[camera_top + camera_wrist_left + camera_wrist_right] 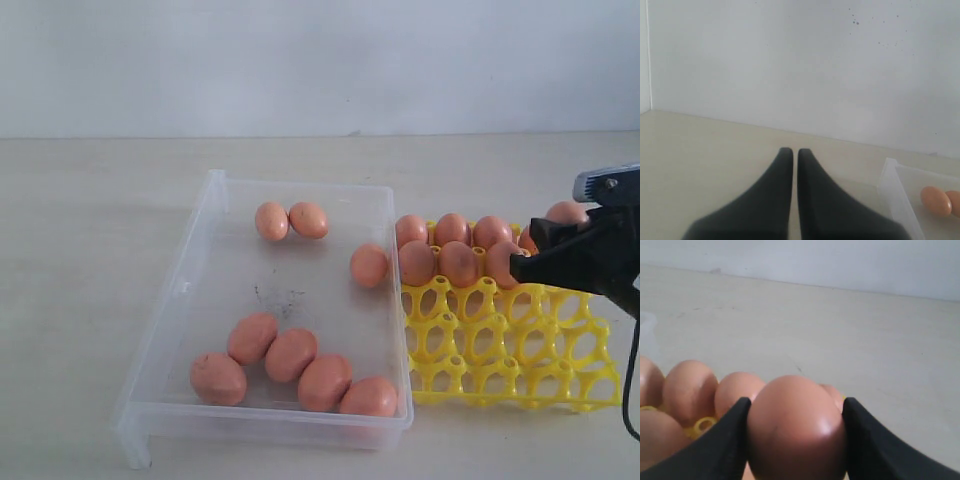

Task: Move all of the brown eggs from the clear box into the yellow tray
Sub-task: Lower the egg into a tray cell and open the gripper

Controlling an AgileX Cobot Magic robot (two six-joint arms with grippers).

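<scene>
Now, right claw [796, 404] pinching smooth oval brown egg [795, 435], left claw [792, 152] pressed together, yellow lattice tray [467, 366]

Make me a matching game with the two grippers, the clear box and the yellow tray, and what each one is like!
1 left gripper
2 right gripper
3 clear box
4 yellow tray

A eight brown eggs inside
B many cups empty
C shut, holding nothing
D gripping a brown egg

Pairs: 1-C, 2-D, 3-A, 4-B
</scene>
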